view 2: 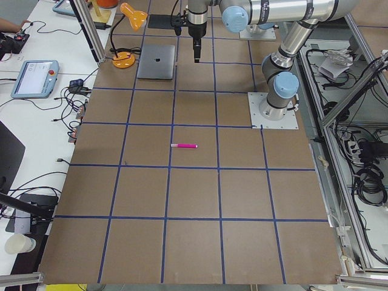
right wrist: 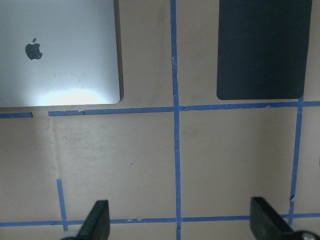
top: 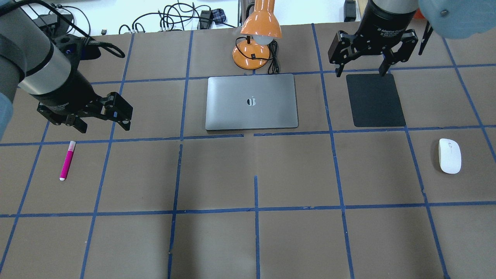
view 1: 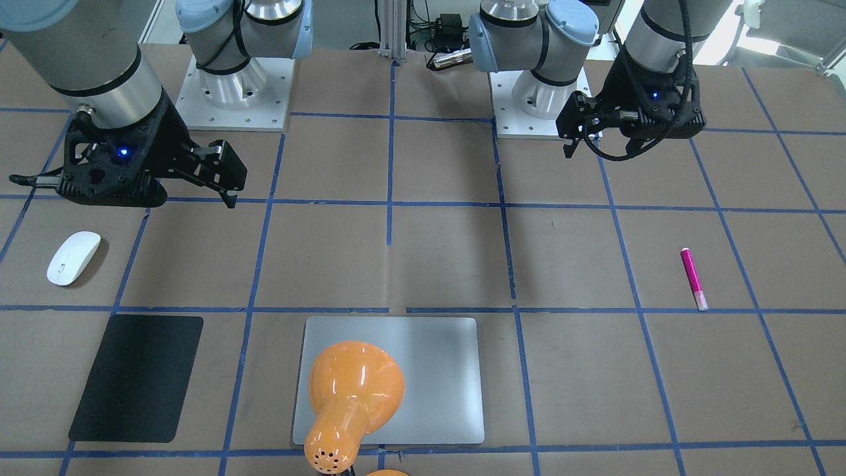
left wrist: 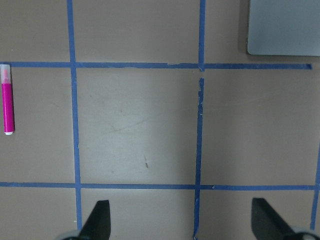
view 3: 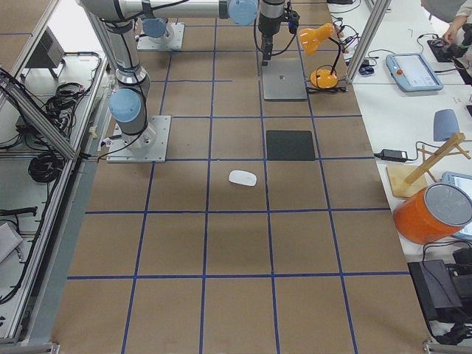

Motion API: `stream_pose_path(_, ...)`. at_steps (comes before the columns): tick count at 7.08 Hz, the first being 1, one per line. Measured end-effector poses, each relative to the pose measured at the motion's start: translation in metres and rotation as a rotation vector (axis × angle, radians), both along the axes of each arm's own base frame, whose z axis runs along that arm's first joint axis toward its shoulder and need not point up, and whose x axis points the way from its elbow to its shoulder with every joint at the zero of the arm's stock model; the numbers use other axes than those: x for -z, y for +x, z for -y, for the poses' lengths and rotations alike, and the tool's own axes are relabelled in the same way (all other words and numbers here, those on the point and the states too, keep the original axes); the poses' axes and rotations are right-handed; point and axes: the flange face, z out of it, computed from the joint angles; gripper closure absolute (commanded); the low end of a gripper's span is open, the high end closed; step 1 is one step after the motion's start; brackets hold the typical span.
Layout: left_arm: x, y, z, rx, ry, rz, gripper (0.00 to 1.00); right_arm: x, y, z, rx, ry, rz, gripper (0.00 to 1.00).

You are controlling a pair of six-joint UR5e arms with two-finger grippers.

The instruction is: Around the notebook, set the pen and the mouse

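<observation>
Overhead exterior view, table items nearest the robot: pen (top: pixel 67 161) on the L side, long axis near-to-far w/ a slight tilt, pale end farthest. The mouse (top: pixel 450 155) is on the R side, also lengthwise near-to-far. L gripper (top: pixel 103 126) hangs wide open, holding nothing. The pen lies farther from the robot and slightly outboard of it, fingers spread crosswise to the pen, so L arm looks the natural pick. Notebook (top: pixel 252 101) is at far centre, well apart from both. R gripper (top: pixel 360 73), also wide open and empty, is over bare table on the robot's side of the black mat, mouse nearer and outboard.
</observation>
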Motion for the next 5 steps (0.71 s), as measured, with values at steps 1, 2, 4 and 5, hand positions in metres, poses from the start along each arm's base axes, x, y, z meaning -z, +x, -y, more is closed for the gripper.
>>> stream_pose_path(1,0.001,0.0,-0.001,-0.001,0.006,-0.001,0.0,0.003,-0.001,0.0,0.001,0.007,-0.001,0.0)
stream_pose_path(2,0.001,0.0,-0.001,-0.001,0.012,-0.001,0.0,0.007,-0.002,0.001,0.003,0.017,-0.003,0.0)
stream_pose_path(4,0.003,0.0,0.0,-0.001,0.018,-0.003,0.0,0.02,-0.016,0.003,0.016,0.045,-0.013,0.0)
stream_pose_path(5,0.005,0.001,0.002,0.0,0.021,-0.004,0.0,0.033,-0.043,0.003,0.025,0.073,-0.034,0.0)
